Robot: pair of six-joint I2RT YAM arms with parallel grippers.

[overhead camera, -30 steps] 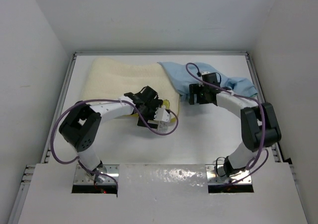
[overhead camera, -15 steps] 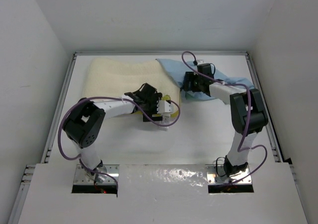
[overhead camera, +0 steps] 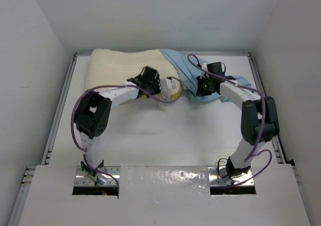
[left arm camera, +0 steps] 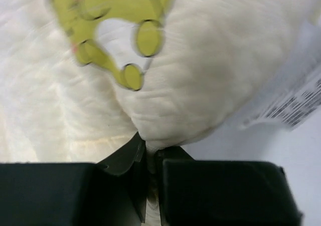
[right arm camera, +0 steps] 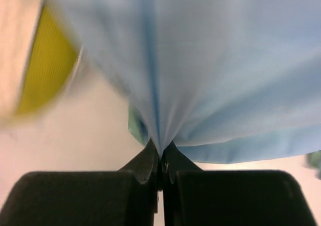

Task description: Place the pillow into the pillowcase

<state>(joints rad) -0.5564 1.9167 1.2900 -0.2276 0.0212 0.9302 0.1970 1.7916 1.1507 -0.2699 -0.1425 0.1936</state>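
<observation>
Pillow [overhead camera: 118, 68]: cream-white, lying across far left part of bench [overhead camera: 165, 136]; right end against pillowcase [overhead camera: 238, 83].

Left arm [overhead camera: 93, 118]: rising from near-edge base, elbow bent out to the left, forearm reaching right and away toward near right corner of pillow.

Left end effector [overhead camera: 168, 89]: at that corner, jaws nearly closed, pinching a fold of pillow fabric. In wrist view, fold of pillow [left arm camera: 210, 60] drawn down between black fingers of left end effector [left arm camera: 149, 148]; yellow logo [left arm camera: 115, 15] above, printed white tag [left arm camera: 296, 100] at right.

Pillowcase: light blue, crumpled at far right of bench.

Right arm [overhead camera: 258, 118]: rising from near-edge base, elbow bent out to the right, forearm reaching left and away to near left edge of pillowcase.

Right end effector [overhead camera: 200, 88]: jaws fully closed on pillowcase cloth. In wrist view, pillowcase [right arm camera: 210, 75] gathered into pleats converging at tips of right end effector [right arm camera: 160, 158]; yellow trim [right arm camera: 45, 70] of pillow at left, blurred.
</observation>
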